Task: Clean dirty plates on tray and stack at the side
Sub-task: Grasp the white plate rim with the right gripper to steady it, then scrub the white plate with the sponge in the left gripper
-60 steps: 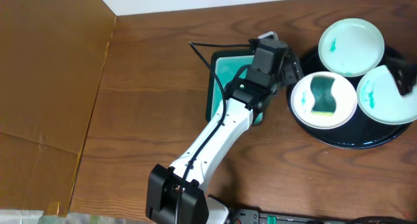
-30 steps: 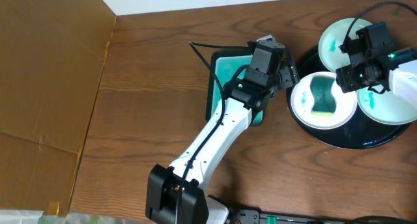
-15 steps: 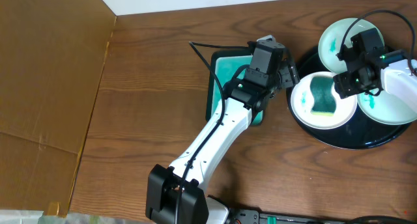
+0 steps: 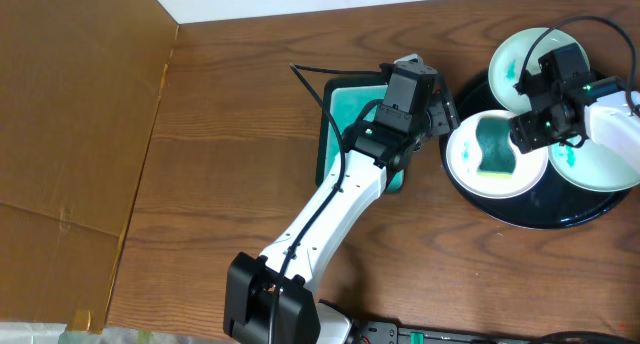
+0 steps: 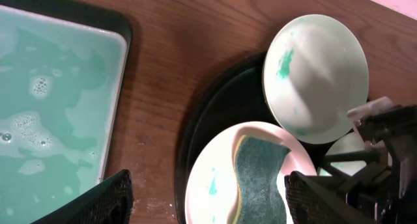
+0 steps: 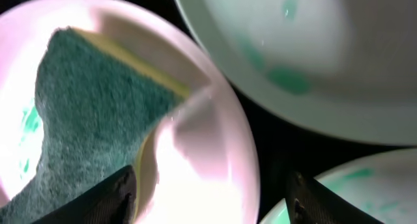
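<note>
The black tray [image 4: 470,189] sits at the right and carries three white plates. The near-left plate [image 4: 462,156] holds a teal sponge [image 4: 492,149]. The far plate [image 4: 515,69] and the right plate [image 4: 600,169] have teal smears. My right gripper [image 4: 527,134] is open, hovering over the sponge plate's right edge [image 6: 195,146], with the sponge [image 6: 78,133] just left of its fingers. My left gripper [image 4: 447,112] is open and empty at the tray's left rim [image 5: 195,129]. It looks down on the sponge plate [image 5: 212,185], the sponge [image 5: 260,178] and the far plate [image 5: 316,77].
A small rectangular tray of teal soapy water [image 4: 345,104] lies left of the black tray, partly under my left arm, and shows in the left wrist view [image 5: 52,107]. A brown cardboard panel [image 4: 70,134] covers the left side. The white wall edge runs along the back.
My right arm has come in from the right edge and now hangs over the tray by the sponge plate. In the last half second it barely shifted. The left arm has not moved.
</note>
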